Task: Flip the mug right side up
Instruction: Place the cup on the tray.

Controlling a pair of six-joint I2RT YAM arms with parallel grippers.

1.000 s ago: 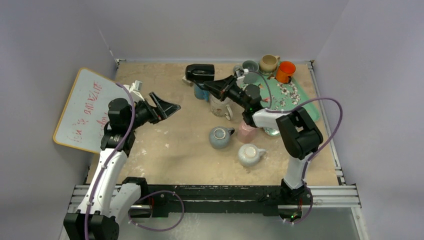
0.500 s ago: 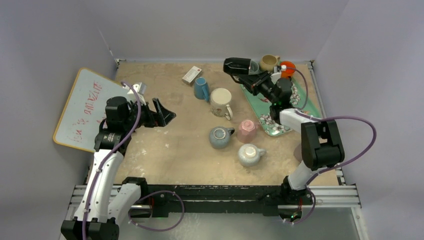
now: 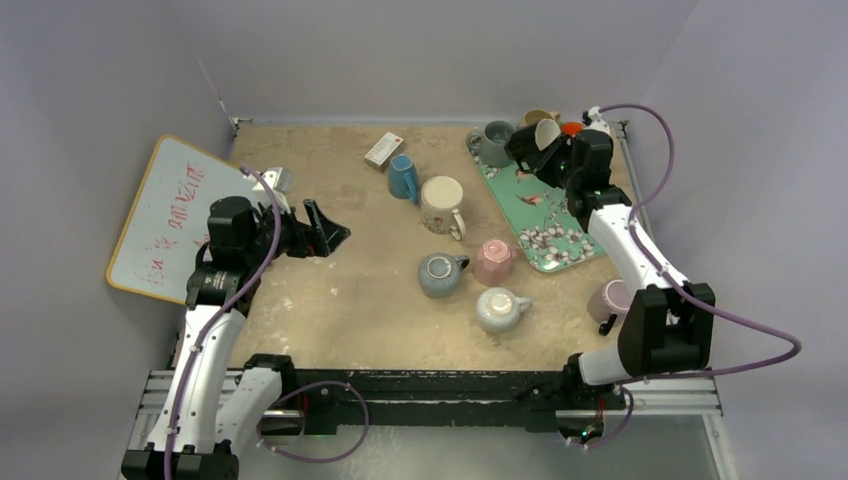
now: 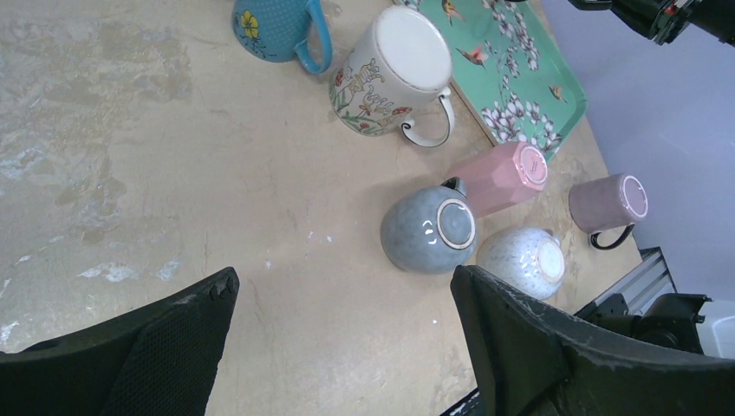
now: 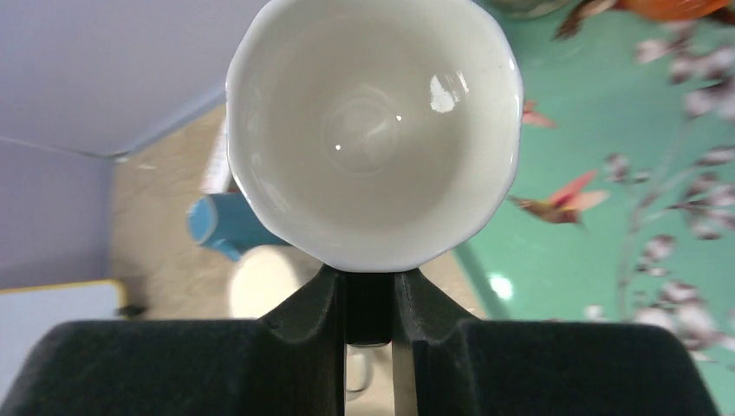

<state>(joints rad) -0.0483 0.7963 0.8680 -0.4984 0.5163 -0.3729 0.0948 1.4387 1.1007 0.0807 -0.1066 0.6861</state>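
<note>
From above, your right hand (image 3: 532, 150) is clamped on the black mug (image 3: 546, 133). It holds the mug in the air over the far end of the green tray (image 3: 545, 225), tilted, with its mouth partly toward the camera. Your left hand (image 3: 325, 228) hangs empty, fingers spread wide, above the left part of the tabletop (image 3: 330, 300) near the whiteboard (image 3: 165, 215).

Through your left wrist camera, both fingers (image 4: 165, 347) stand far apart over bare tabletop. Beyond them the floral mug (image 4: 394, 74), pink mug (image 4: 507, 173), grey-blue mug (image 4: 429, 230) and speckled mug (image 4: 524, 260) show their bases.

Through your right wrist camera, the black mug's white inside faces the lens. Your fingers (image 5: 325, 303) are pinched together at its lower edge, and the tray lies behind to the right.
</note>
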